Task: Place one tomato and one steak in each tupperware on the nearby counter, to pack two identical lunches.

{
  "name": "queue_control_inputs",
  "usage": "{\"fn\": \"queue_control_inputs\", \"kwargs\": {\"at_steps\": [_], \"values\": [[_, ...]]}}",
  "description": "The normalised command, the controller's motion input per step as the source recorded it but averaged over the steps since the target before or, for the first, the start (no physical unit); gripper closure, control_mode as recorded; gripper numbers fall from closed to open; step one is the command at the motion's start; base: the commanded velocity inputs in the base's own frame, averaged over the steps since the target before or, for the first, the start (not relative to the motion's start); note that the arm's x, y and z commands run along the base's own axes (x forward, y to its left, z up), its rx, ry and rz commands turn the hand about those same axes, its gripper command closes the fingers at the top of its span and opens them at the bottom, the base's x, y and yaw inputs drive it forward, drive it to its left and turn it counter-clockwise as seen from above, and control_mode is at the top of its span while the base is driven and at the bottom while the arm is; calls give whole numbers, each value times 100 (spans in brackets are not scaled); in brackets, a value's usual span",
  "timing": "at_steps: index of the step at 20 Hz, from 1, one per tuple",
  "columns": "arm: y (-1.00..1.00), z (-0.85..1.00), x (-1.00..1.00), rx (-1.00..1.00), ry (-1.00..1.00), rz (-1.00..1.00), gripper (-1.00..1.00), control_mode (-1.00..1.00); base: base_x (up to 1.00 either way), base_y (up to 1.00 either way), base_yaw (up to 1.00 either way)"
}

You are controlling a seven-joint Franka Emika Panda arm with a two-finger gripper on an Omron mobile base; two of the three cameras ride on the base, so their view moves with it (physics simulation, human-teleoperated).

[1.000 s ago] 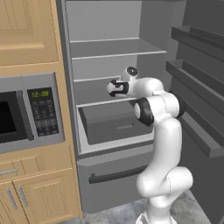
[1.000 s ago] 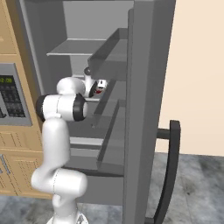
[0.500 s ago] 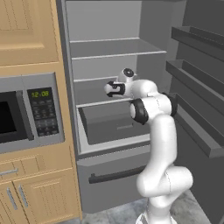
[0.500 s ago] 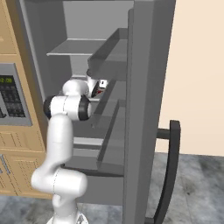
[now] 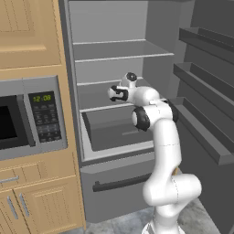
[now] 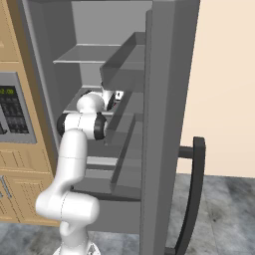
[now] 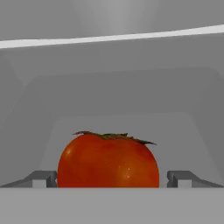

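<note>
Tomato fills the gap between gripper fingers.

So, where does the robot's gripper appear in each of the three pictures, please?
Left base view: the gripper is at the centre, reaching left into the open fridge above the drawer.
Right base view: partly hidden, centre-left, by the door shelves.
Hand view: its fingers flank the tomato at the bottom.
Shared landmark: the fridge shelf edge.
</note>
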Motion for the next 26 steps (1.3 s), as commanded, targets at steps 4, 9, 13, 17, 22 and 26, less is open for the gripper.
{"fn": "queue_control_inputs", "kwargs": {"at_steps": [4, 9, 13, 17, 22, 26], "values": [[0, -21, 31, 0, 5, 0, -100, -100, 0, 0, 0], [0, -24, 30, 0, 8, 0, 100, -100, 0, 0, 0], [2, -75, 4, -4, 28, -3, 100, -100, 0, 0, 0], [30, -100, -11, -16, 31, -7, 100, -100, 0, 0, 0], [25, -100, -83, -14, -20, 0, 100, -100, 0, 0, 0], [0, -100, -100, -13, -32, 0, 100, -100, 0, 0, 0]]}}
